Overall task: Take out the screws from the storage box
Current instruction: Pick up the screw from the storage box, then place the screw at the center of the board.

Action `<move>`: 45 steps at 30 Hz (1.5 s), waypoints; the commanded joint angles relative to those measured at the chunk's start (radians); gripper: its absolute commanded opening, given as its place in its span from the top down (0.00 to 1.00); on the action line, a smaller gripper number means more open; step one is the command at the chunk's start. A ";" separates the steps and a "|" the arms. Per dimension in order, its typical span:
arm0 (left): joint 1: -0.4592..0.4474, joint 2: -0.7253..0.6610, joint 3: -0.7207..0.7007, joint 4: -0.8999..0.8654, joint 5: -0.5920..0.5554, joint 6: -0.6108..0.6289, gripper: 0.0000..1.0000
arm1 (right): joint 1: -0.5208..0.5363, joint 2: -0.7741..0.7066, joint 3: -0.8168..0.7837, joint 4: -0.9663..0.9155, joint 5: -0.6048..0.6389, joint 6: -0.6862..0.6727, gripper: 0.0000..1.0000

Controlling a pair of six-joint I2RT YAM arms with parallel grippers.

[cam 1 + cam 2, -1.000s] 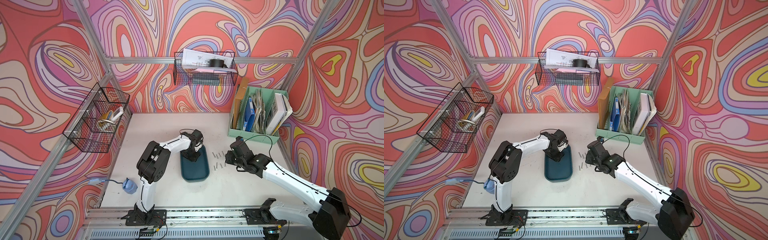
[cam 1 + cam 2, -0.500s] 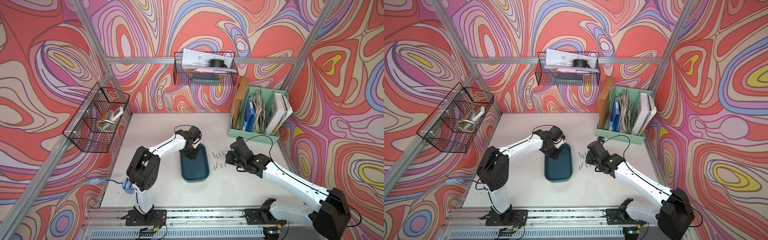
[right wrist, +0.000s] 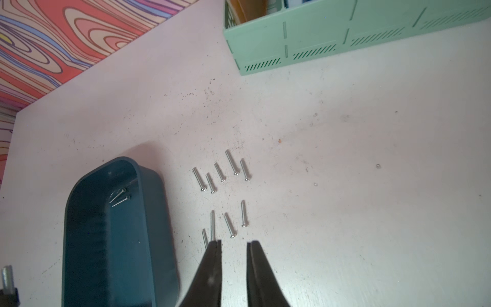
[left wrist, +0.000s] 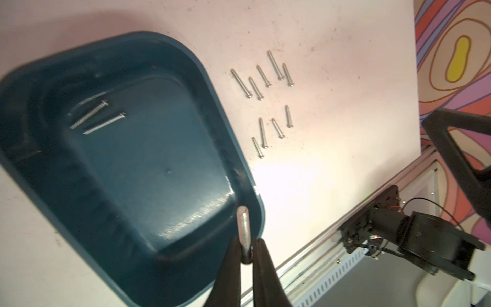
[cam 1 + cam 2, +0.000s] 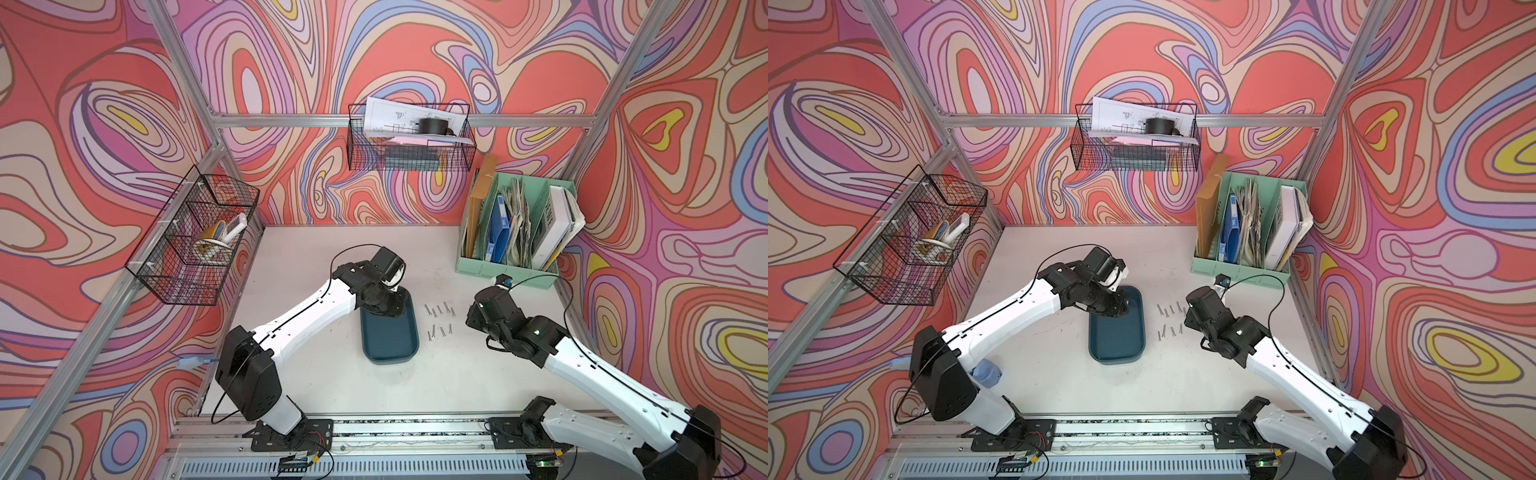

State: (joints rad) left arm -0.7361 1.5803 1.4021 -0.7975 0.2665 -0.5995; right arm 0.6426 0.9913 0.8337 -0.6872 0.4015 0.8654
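While left gripper (image 4: 247,252) pinches screw (image 4: 243,226), sheet (image 5: 388,118) print unreadable.

Tray (image 5: 390,345): dark teal, plain, glossy sheen inside.
Screws (image 4: 268,77): silver-grey metal.
Table (image 5: 332,374): off-white, slightly pinkish in wrist views, peppered with small dark specks.
Walls (image 5: 415,50): swirling marbled pattern in coral red, pink, lilac, blue and cream, with yellow spots and thin dark outlines.
File organiser (image 5: 507,272): mint green.
Folder (image 5: 500,232) inside it: blue.
Wire baskets (image 5: 187,270): black.
Frame bars (image 5: 291,120): silver.
Arms (image 5: 307,316): white shells, black joints.
Left gripper (image 4: 246,240), right gripper (image 3: 235,242): black.
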 commanded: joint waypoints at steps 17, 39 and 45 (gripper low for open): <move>-0.148 0.450 0.346 -0.118 -0.148 -0.360 1.00 | 0.000 -0.165 -0.025 -0.220 0.169 0.126 0.79; -0.135 0.705 0.502 -0.203 -0.190 -0.277 1.00 | 0.000 -0.189 -0.053 -0.224 0.140 0.132 0.79; -0.128 0.736 0.519 -0.207 -0.197 -0.263 1.00 | 0.000 -0.197 -0.055 -0.230 0.140 0.130 0.79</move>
State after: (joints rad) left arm -0.8719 2.2883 1.9015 -0.9768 0.0898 -0.8825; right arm 0.6426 0.8093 0.7902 -0.8993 0.5392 0.9894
